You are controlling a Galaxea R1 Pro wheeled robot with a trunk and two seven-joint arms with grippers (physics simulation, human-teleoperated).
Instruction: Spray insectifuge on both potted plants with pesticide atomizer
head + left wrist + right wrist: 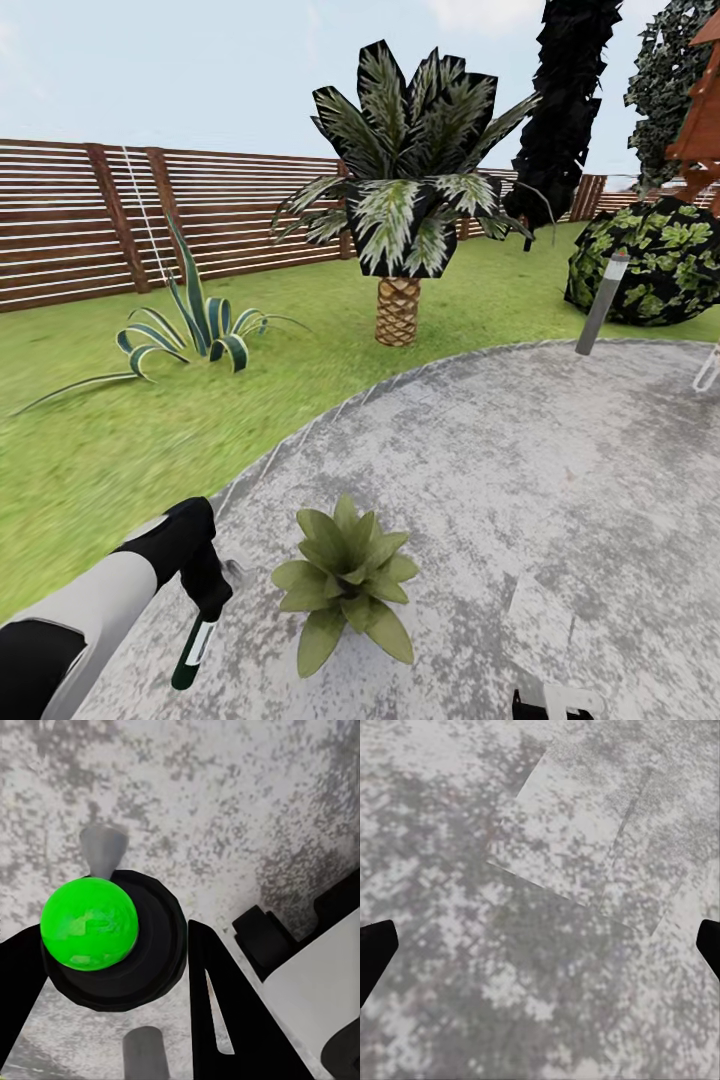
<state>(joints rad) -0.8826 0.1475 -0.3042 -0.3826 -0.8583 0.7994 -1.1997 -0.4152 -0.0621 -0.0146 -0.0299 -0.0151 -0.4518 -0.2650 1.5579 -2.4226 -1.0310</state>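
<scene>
— Where is the pesticide atomizer (193,648)?

— In the left gripper (212,600), near the patio's (520,470) lawn-side edge. In the head view the bottle hangs below the black wrist, dark green with a pale band, tilted a little. In the left wrist view its bright green cap (89,922) sits in a black collar between the black fingers (225,1012), with a grey nozzle (103,847) sticking out over the paving.

— So the jaws are gripping it?

— Yes, the left jaws are closed around the atomizer's neck.

— And the right gripper (540,945)?

— The right wrist view shows two dark fingertips (373,954) at opposite edges of the frame, wide apart, with bare speckled paving between them. Those jaws are open and hold nothing.

— Which potted plant can you see?

— One potted plant (345,580), a low rosette of olive-green leaves, stands on the patio just beside the atomizer, not touching it. Its pot is hidden under the leaves.

— What else is in the garden?

— Green lawn (120,450) past the patio's curved edge, a striped-leaf plant (195,325) on the grass, a palm (400,200) with a scaly trunk behind the patio, a round bush (650,260), a grey post (603,303) at the patio's far edge, and a brown slatted fence (100,220) around it all.
</scene>
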